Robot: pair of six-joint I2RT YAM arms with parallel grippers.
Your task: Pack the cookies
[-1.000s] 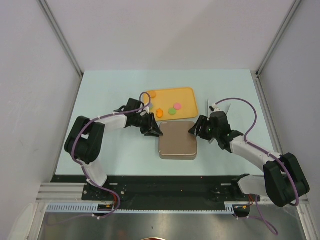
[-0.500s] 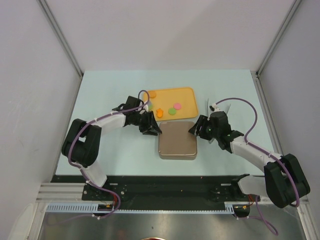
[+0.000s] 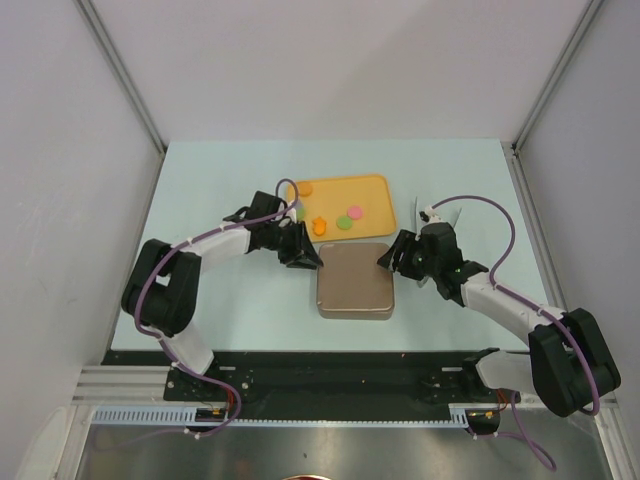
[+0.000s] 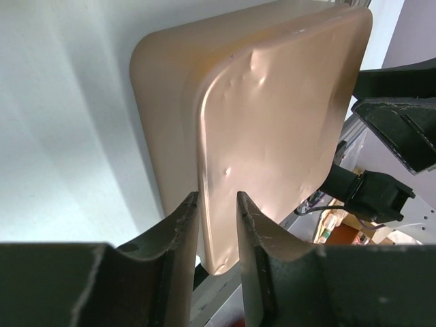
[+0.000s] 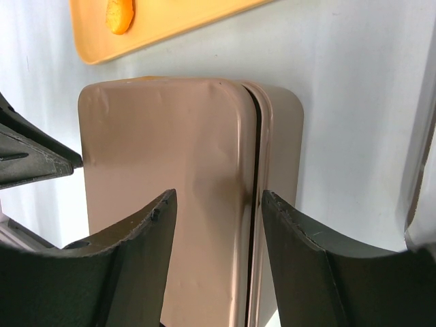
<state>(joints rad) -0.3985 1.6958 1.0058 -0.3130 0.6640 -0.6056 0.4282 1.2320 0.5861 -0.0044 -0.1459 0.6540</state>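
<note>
1. At the far-left corner of the tin [image 3: 355, 282], the left gripper [image 3: 306, 258] has its jaws set narrow, with the tin's edge showing between them. The wrist view does not show whether they actually pinch it.
2. Just beyond that gripper and slightly to its right, one tray [image 3: 375, 190] holds the cookies. Five can be counted: one round orange disc [image 3: 307, 188], one orange flower [image 3: 320, 224], two green discs [image 3: 343, 223] and one pink disc [image 3: 354, 211].
3. Between the two grippers lies the single tin, closed. A dark seam [image 5: 255, 170] runs along its right edge.
4. At the tin's far-right corner, the right gripper [image 3: 388, 260] stands wide, its jaws straddling that edge and holding nothing.
5. The step in hand looks like opening the tin, and packing has not begun. The next move likely calls for one gripper to steady the base while the other lifts the lid evenly at the seam, so the tin does not slide.
</note>
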